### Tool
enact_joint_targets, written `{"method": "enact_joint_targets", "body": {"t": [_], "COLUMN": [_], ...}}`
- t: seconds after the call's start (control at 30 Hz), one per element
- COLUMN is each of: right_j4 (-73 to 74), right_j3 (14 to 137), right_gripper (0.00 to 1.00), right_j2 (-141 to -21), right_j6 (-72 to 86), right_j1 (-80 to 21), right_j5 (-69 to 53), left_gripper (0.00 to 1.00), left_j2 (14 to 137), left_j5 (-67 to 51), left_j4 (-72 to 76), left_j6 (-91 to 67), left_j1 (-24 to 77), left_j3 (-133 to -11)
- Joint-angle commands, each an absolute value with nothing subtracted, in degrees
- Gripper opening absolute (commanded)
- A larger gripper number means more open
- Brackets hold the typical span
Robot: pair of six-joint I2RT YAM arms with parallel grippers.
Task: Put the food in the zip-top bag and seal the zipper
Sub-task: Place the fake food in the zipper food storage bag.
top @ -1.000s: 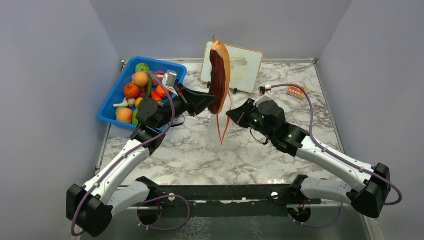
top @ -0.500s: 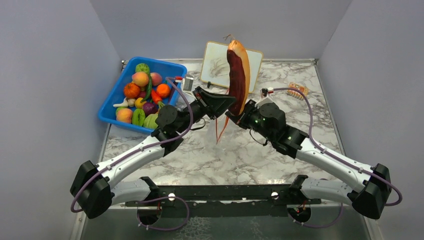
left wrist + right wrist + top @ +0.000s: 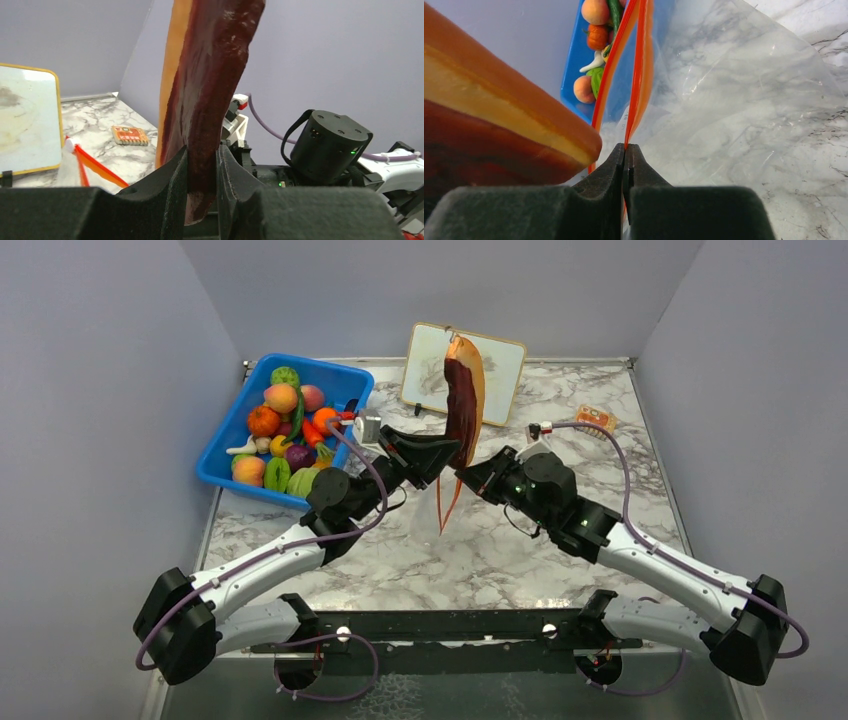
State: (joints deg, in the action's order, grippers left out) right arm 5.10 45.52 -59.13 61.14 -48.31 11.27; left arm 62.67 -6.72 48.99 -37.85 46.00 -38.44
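L pincer (image 3: 201, 161) clamps the lower end of the large reddish-brown meat slice (image 3: 210, 75), held upright just beside R pincer (image 3: 625, 152), which is clenched on the orange-red zipper strip (image 3: 638, 75) of the clear floppy plastic bag (image 3: 734, 100) hanging over the marble tabletop (image 3: 500, 550).

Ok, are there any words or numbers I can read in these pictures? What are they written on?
No text here can be read for sure.
Small flat orange card on the marble table: dark marks, too blurred to read.
White board with a yellow rim: only a faint grey smudge, no letters.
Blue plastic bin: no label visible.
Clear plastic bag with an orange-red strip: no print visible.
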Motion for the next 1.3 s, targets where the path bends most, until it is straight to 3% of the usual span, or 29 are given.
{"method": "enact_joint_targets", "body": {"t": [0.0,1.0,1.27], "right_j4": [3.7,-1.1,-0.4], "right_j3": [45.1,46.0,47.2], "right_gripper": [0.01,0.01,0.01], "right_j2": [-57.3,-52.2,-51.6], "right_j6": [61.7,63.3,61.1], "right_j1": [-48.6,-48.6,-48.6], "right_j5": [12.8,13.8,10.0], "left_gripper": [0.0,0.0,0.03], "left_j2": [61.5,61.9,62.0], "left_j5": [-6.5,-12.6,-17.7], "left_j4": [50.8,50.4,50.2], "left_j6": [-34.1,-16.5,-19.2], "left_j1": [46.2,46.2,46.2], "left_j3": [-38.3,-31.7,-32.8]}}
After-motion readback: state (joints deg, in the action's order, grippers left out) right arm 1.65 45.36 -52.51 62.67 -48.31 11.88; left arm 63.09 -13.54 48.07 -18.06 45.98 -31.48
